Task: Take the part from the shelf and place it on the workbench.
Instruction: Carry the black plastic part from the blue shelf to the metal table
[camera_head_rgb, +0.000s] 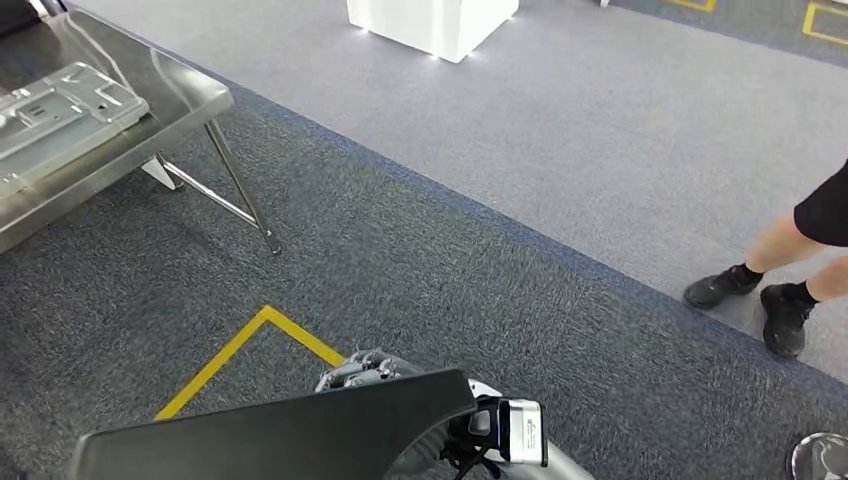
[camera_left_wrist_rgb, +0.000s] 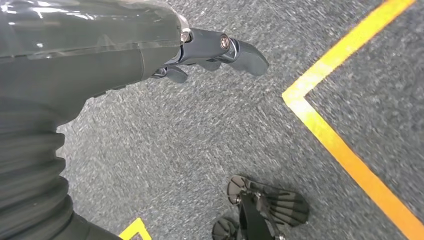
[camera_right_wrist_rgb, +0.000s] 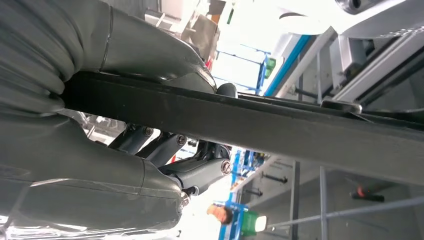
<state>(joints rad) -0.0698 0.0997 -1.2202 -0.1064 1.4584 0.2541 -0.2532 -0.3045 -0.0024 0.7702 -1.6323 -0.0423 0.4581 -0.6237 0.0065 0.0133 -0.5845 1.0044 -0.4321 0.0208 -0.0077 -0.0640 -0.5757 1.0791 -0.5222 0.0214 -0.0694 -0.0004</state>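
One robot hand (camera_right_wrist_rgb: 150, 145) gripping black part (camera_right_wrist_rgb: 300, 135)

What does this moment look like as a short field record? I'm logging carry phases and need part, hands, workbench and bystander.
part: flat black panel, off the shelf, carried low in front of the robot
right hand: right hand holds the panel, thumb on one face, fingers on the other
left hand: left hand hangs over the carpet, holding nothing
workbench: metal table, ahead to the left, with a silver tray on it
bystander: person's legs, at right
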